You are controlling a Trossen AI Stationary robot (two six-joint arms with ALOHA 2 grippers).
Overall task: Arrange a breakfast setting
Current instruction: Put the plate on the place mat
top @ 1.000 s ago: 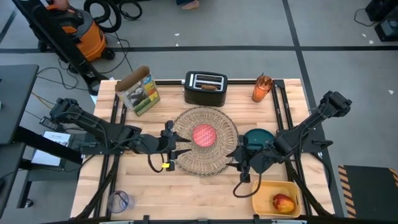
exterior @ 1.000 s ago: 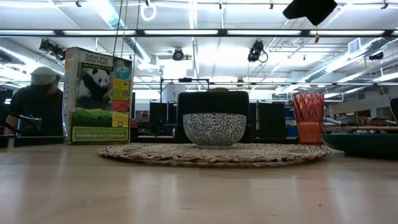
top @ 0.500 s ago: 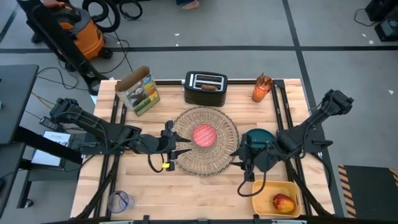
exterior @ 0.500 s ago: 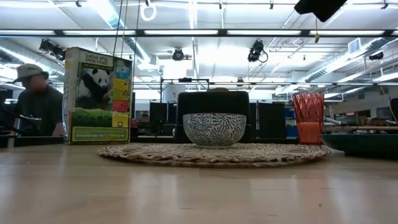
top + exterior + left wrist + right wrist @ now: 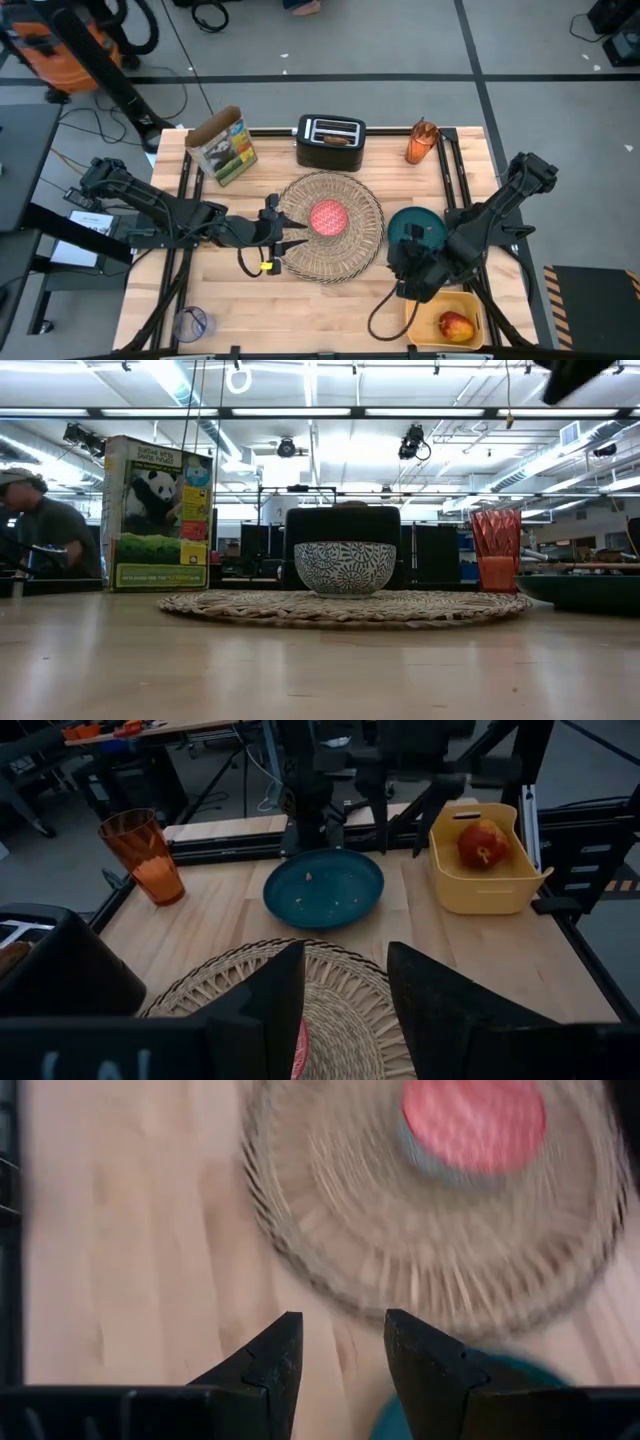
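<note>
The wicker placemat [image 5: 333,226] lies mid-table with the pink bowl [image 5: 329,217] standing on its middle; from the side the bowl [image 5: 344,567] shows a blue-white pattern. The teal plate [image 5: 418,222] lies on the table right of the mat. The orange cup [image 5: 421,143] stands at the far right. The apple [image 5: 455,325] lies in a yellow bin. A brown toast slice [image 5: 338,141] sticks out of the toaster's slot. My left gripper [image 5: 290,232] is open over the mat's left edge. My right gripper [image 5: 402,252] is open above the plate's near side. The spoon is out of view.
A black toaster [image 5: 330,142] and a cereal box [image 5: 222,147] stand along the far edge. The yellow bin [image 5: 445,318] is at the near right corner, a clear cup [image 5: 192,323] at the near left. Bare wood lies near the front edge.
My right gripper has drawn back from the mat's right edge a little to the right, now over the plate. The mat, bowl and plate have stayed where they were.
</note>
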